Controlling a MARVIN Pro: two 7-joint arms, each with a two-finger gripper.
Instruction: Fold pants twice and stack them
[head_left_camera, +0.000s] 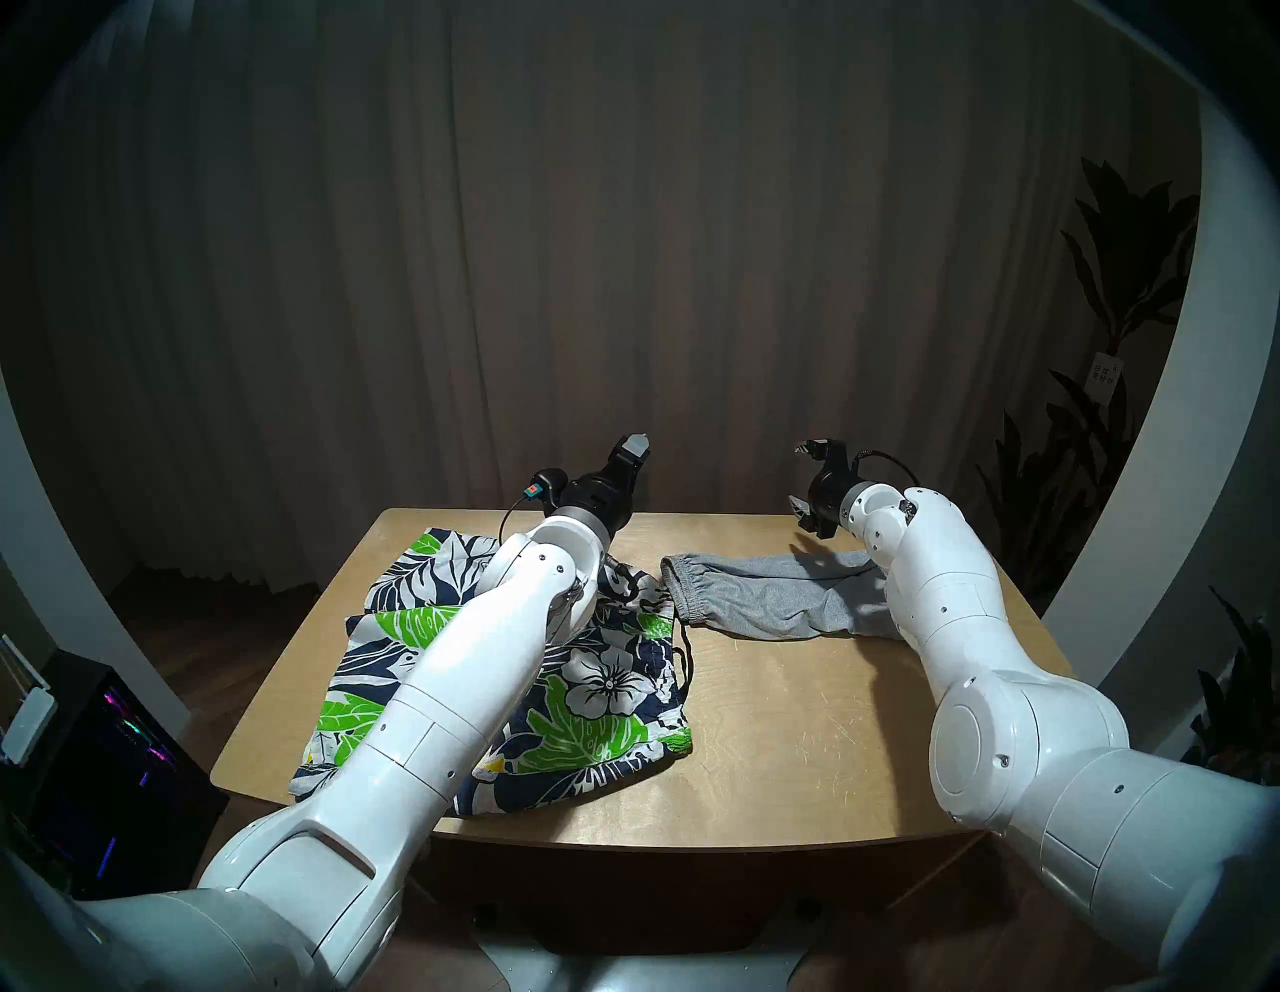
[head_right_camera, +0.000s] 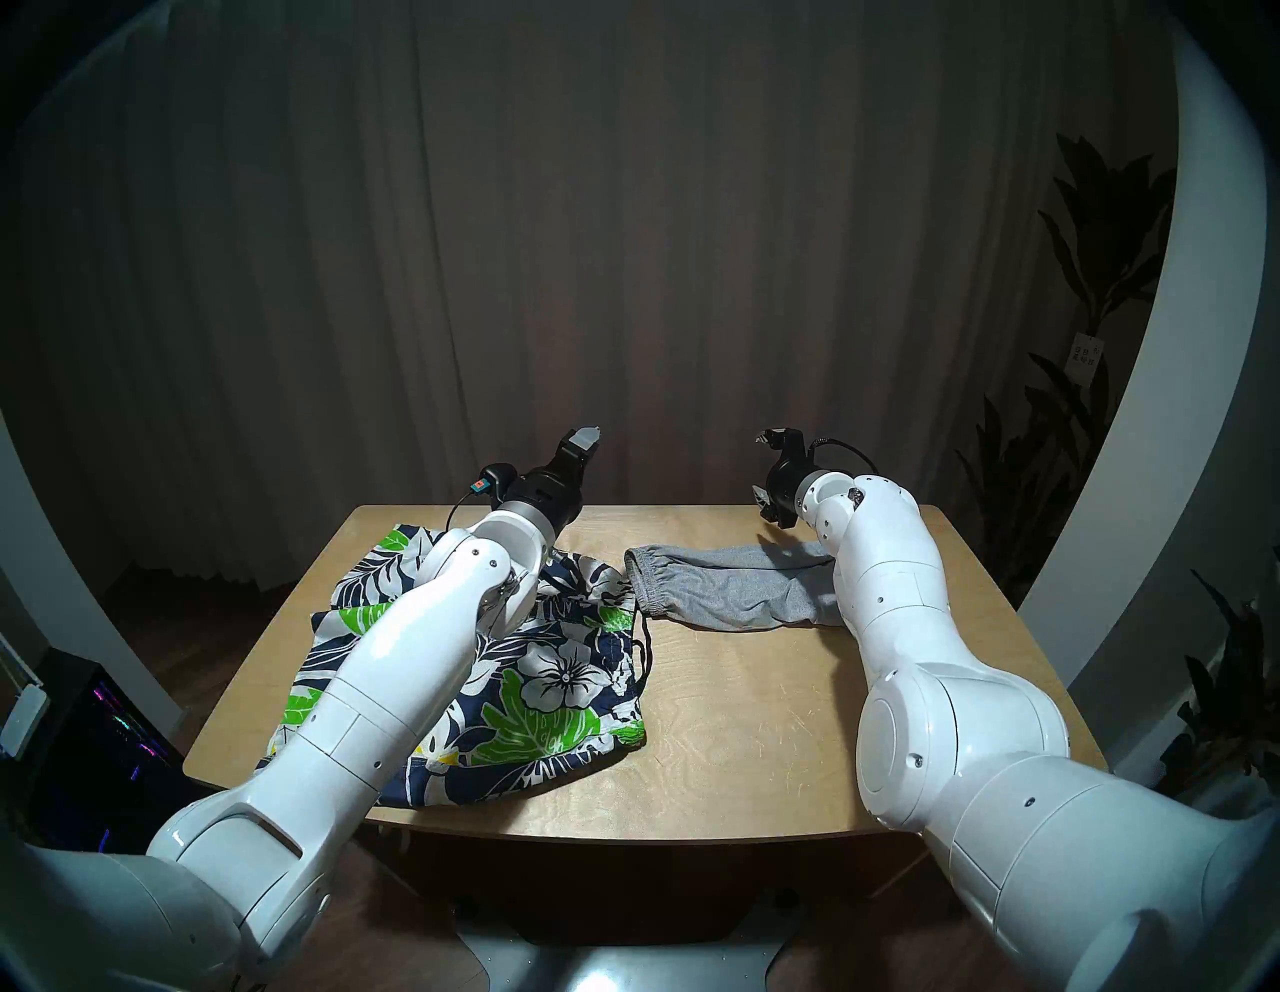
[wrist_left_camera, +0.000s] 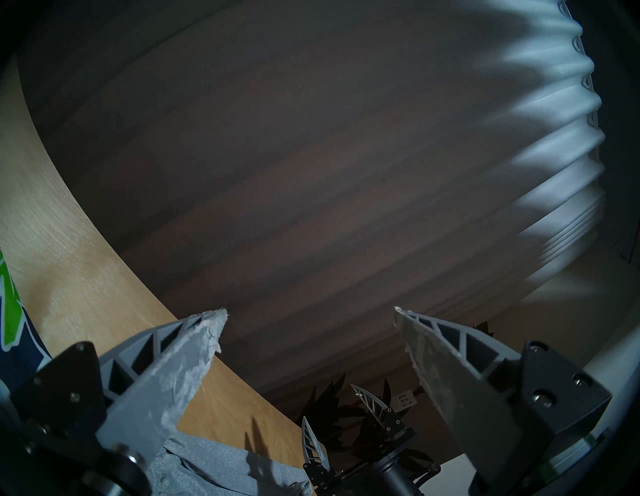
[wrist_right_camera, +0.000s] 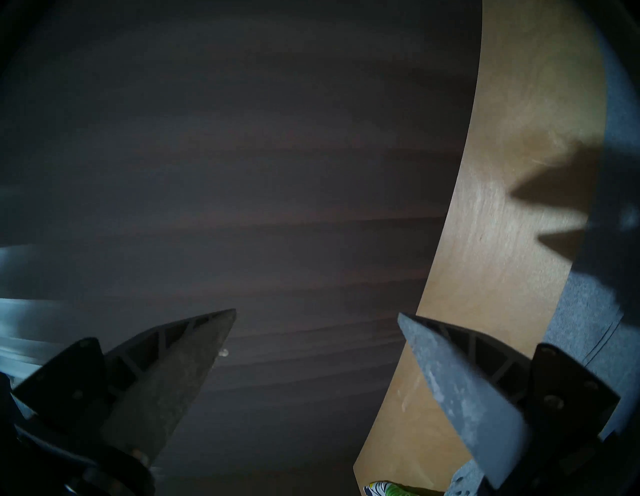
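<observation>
Well, both pairs lie on the wooden worktop (head_left_camera: 762, 727), and nothing here serves as a container. The floral shorts (head_left_camera: 596, 700), navy with white flowers and green leaves, are spread on the left half, largely under the left arm, their dark drawstring (head_left_camera: 686, 654) trailing off the right edge. The grey shorts (head_left_camera: 755, 596) lie just beside them toward the far right, elastic waist turned to the floral pair, the other end hidden behind the right arm. The left end effector (wrist_left_camera: 308, 313) hangs above the far edge, its fingers spread wide with nothing between them. The right end effector (wrist_right_camera: 317, 313) is raised over the far right of the worktop, likewise splayed and empty, throwing a forked shadow on the wood beside the grey cloth.
</observation>
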